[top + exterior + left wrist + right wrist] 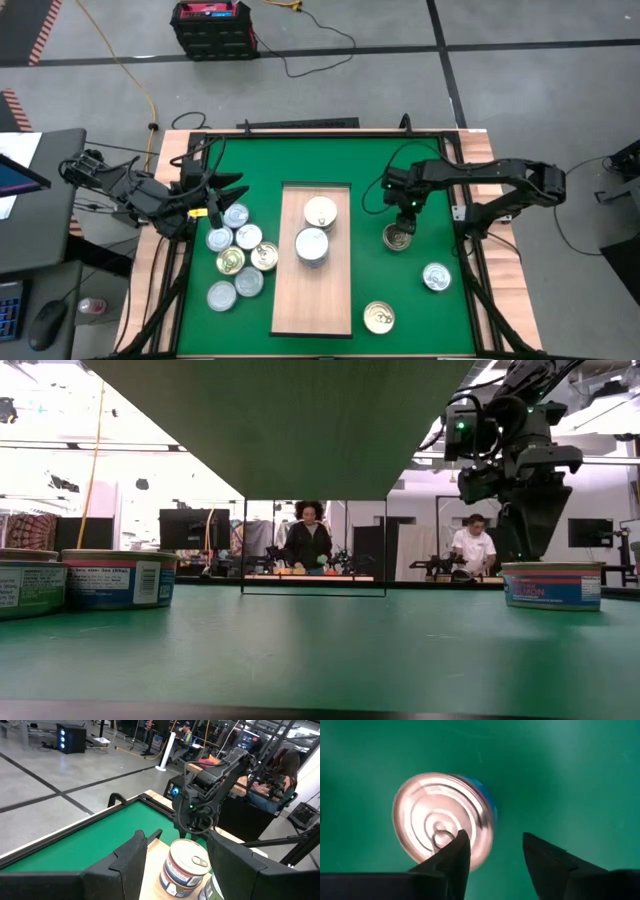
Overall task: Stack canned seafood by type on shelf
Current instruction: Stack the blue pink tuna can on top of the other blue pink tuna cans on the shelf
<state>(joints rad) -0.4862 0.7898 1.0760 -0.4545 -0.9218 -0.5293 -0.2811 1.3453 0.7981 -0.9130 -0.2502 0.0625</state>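
Note:
The pale wooden shelf [312, 290] stands raised above the green mat with a gold-topped can [320, 212] and a silver-topped can [312, 245] on it. Several more cans [238, 258] stand in a cluster on the mat to its left. My right gripper [405, 212] [492, 852] hangs open, pointing down, just above a silver-topped can [398, 238] [442, 820] that stands on the mat right of the shelf; the can lies beside its fingers, not between them. My left gripper [215, 195] [175, 855] waits open, raised over the left cluster.
Two more cans [436, 277] [379, 317] stand on the mat near the front right. The table's raised wooden rim [480, 250] and black frame run close behind my right arm. People sit at benches in the room beyond the table.

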